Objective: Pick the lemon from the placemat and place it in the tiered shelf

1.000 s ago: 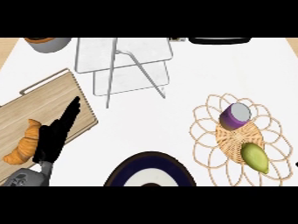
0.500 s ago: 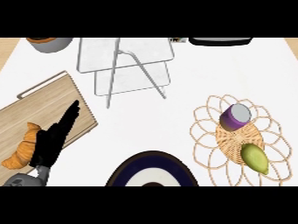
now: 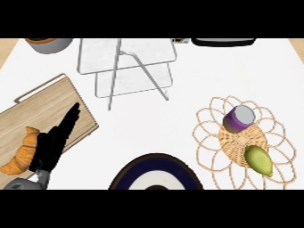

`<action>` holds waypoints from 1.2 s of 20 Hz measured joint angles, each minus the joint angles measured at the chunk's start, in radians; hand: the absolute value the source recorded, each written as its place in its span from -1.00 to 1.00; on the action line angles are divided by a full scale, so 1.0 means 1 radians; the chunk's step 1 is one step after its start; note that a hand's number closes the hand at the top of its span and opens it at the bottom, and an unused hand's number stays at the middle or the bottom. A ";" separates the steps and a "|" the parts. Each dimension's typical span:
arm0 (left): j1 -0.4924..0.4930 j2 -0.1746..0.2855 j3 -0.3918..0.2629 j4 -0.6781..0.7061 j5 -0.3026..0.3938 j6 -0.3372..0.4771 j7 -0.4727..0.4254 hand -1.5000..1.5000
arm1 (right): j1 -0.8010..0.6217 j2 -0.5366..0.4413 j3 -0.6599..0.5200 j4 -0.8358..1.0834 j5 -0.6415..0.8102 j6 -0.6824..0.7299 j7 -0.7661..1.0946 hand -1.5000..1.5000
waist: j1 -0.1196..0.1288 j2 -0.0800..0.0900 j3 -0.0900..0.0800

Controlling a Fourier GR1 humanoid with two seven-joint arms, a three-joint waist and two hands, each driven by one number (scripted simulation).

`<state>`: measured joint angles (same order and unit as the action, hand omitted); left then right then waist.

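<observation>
The worktop [image 3: 180,120] is plain white, with strips of pale wood floor showing past its far left and right corners. At the far edge stand a bowl [image 3: 47,43], a clear shelf [image 3: 131,62] on thin wire legs and, to the right, a dark object cut off by the frame. A wooden board [image 3: 16,120] lies at an angle on the left with a croissant [image 3: 22,153] on it. A dark-rimmed plate [image 3: 155,171] sits at the near edge.

The lemon [image 3: 259,159] rests on the near part of the woven placemat [image 3: 210,133] at the right, just beside a purple cup [image 3: 240,118] on the same mat and well apart from the shelf.

The left hand [image 3: 55,138] hangs over the board's near corner beside the croissant, fingers straight and pressed together, pointing toward the shelf. The right hand does not show.

Compared with half a second ago, little differs. The left hand is in nearly the same spot and pose, and the lemon, cup and placemat lie as before.
</observation>
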<state>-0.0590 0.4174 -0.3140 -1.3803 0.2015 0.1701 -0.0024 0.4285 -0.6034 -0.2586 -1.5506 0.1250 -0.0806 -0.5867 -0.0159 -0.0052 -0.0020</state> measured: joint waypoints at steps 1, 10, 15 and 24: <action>-0.007 0.000 0.007 0.012 0.002 -0.006 -0.001 0.00 | 0.016 0.011 0.015 -0.053 0.031 -0.028 0.050 -1.00 | -0.001 0.000 0.001; 0.011 -0.023 0.010 -0.007 -0.023 -0.025 -0.005 0.00 | 0.060 0.115 0.227 -0.366 0.316 -0.082 0.457 -1.00 | 0.014 0.001 0.004; 0.018 -0.037 0.022 -0.011 -0.045 -0.032 0.005 0.00 | 0.041 0.170 0.308 -0.421 0.437 -0.053 0.631 -1.00 | 0.015 0.001 0.005; 0.014 -0.063 0.068 -0.003 -0.080 -0.076 0.027 0.00 | 0.033 0.260 0.333 -0.405 0.588 -0.069 0.716 -1.00 | 0.013 0.000 0.006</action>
<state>-0.0454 0.3542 -0.2463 -1.3835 0.1220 0.0942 0.0249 0.4618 -0.3434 0.0740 -1.9557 0.7129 -0.1497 0.1288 -0.0030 -0.0050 0.0044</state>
